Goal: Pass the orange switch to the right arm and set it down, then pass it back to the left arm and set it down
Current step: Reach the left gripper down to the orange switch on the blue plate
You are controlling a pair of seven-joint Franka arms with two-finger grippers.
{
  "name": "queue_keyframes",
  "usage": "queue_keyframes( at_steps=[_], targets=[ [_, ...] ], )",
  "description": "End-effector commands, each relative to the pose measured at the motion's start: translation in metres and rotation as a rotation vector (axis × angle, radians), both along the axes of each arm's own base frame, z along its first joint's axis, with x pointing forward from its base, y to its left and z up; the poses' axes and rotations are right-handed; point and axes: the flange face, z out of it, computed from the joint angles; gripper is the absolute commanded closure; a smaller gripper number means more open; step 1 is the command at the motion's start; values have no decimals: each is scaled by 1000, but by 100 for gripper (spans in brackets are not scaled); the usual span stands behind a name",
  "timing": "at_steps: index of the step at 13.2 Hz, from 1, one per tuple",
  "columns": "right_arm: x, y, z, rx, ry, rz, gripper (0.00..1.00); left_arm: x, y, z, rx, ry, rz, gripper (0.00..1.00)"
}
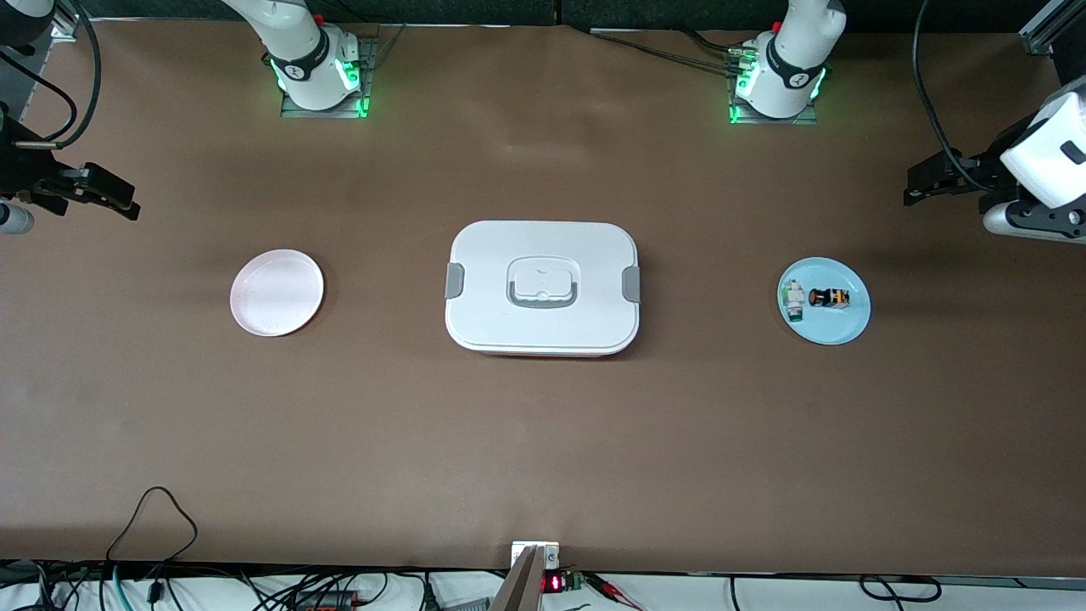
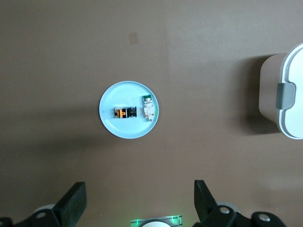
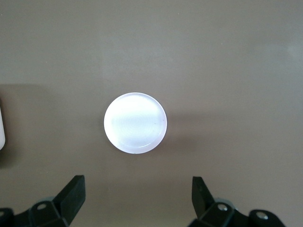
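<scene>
Orange-and-black cylindrical push-button switch (image 1: 830, 298) lies on a pale blue round plate (image 1: 848, 329) toward the left arm's end of the brown bench (image 1: 543, 441), just beside a small white-and-green component (image 1: 793, 301). A large white lidded box (image 1: 543, 288) with grey clips sits mid-bench, between that plate and a white round plate (image 1: 277, 293). Both the left gripper (image 2: 137, 203) and right gripper (image 3: 137, 201) hang high over their plates, fingers (image 2: 73, 203) spread wide and holding nothing.

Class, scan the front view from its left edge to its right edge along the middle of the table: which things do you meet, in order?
pink plate → box → white-and-green component → orange switch, the last two lying on the blue plate.
</scene>
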Motion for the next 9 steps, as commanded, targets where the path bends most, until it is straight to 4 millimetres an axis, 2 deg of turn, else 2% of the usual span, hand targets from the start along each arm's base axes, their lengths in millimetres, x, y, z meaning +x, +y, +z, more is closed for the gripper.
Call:
queue_keyframes(
  at_steps=[1,5,7,9],
  targets=[
    [1,1,6,12,5,-6,0,3,-5,6,8,0,-9,0],
    [1,1,5,12,7,-7,0,4,-2,3,13,9,-8,0],
    [1,1,6,12,4,-7,0,-4,-1,-3,23,76,-7,0],
    [1,1,6,10,5,-5,0,-1,0,-33,26,188,-12,0]
  ],
)
